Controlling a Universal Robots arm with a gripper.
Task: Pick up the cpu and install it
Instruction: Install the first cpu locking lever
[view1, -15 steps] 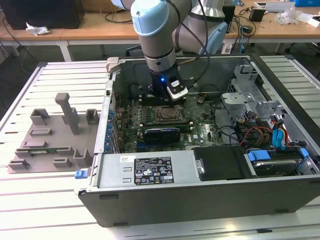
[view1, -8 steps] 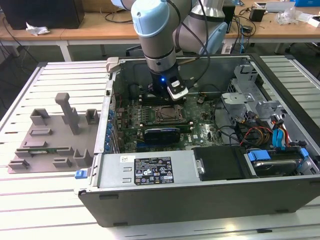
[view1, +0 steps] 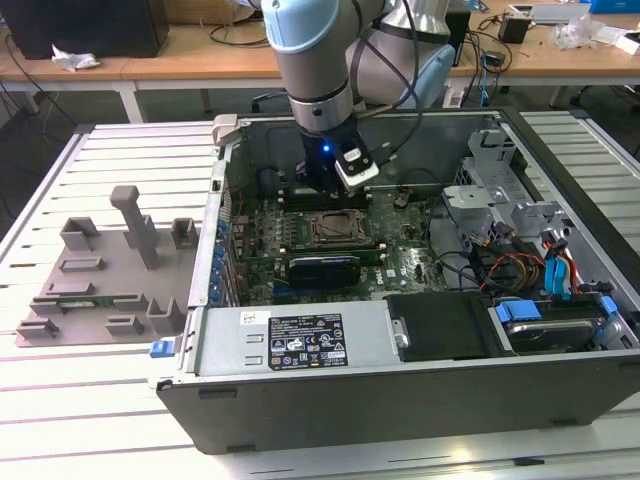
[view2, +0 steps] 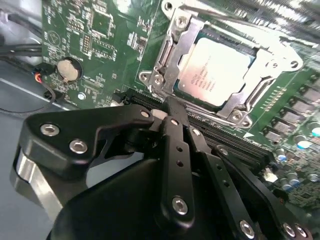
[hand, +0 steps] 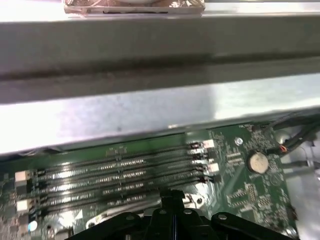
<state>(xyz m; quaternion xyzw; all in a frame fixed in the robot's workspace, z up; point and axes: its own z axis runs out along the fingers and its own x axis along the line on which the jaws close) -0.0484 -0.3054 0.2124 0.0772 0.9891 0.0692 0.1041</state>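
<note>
The cpu (view2: 216, 70) lies seated in the socket frame (view2: 170, 47) on the motherboard, its silver top bare and the frame's metal plate down around its edges, so the placing part looks done

Largest first: the slatted bench (view1: 110, 400) carries the opened computer case (view1: 300, 400) across its middle, and the grey moulded tray (view1: 100, 270) with upright posts sits toward the bench edge on the exterior view's left. Inside the case the green motherboard (view1: 400, 262) lies flat, with the socket near its centre and the row of memory slots (hand: 110, 172) along the case's far wall. A coin cell (hand: 258, 161) sits near a corner of the board

The arm (view1: 315, 60) reaches down into the case, and the claw (view2: 172, 112) hangs just beside the socket, its black fingers (view2: 175, 145) drawn together on nothing, tips close to the frame's near edge but apart from the chip

To finish well, I judge that the chip must lie level in the frame with no corner riding up, and any press should go on the metal plate or lever, not on the chip's top
</note>
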